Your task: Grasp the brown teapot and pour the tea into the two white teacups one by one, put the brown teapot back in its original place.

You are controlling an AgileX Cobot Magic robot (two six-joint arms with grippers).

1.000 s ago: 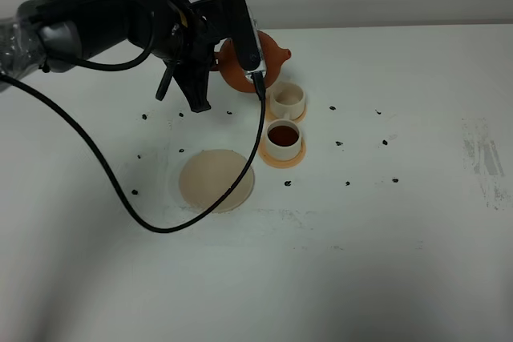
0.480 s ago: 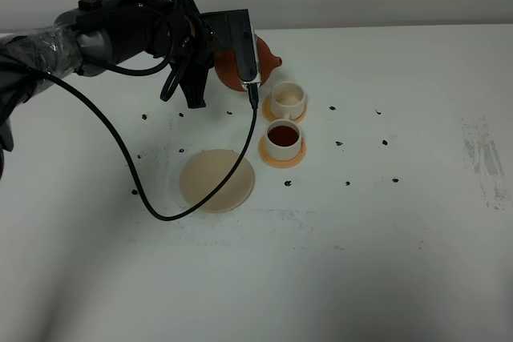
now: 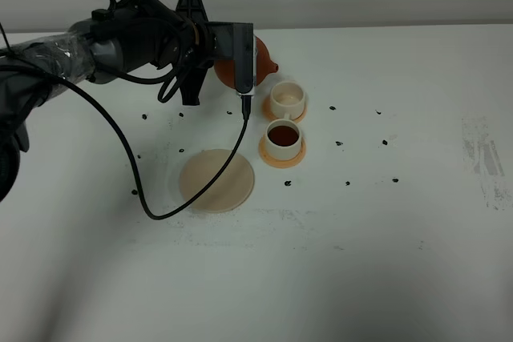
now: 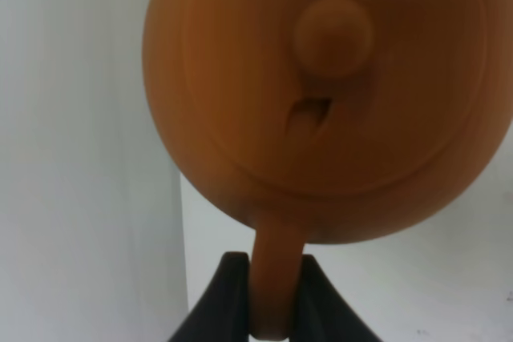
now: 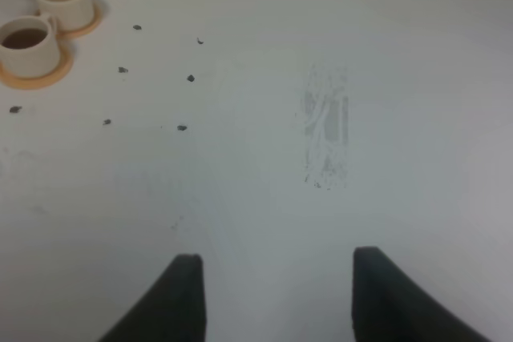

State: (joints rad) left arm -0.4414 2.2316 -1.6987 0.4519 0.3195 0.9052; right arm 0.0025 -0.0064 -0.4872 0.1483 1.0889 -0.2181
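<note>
Brown teapot [image 3: 227,74]: squat reddish-brown clay, knobbed lid on, off the table, clamped by its loop handle in left gripper [image 4: 268,282]. Tipped, short spout aimed toward far teacup [image 3: 287,99], body up and to the left of it. No stream discernible. Far teacup upright, cream interior, no dark liquid visible. Near teacup [image 3: 282,137] upright, holding dark brown tea. Both white, small-handled, close together, each on its own orange coaster [image 3: 282,160]. Beige disc [image 3: 216,179] flat on the table, bare, left of near teacup.
</note>
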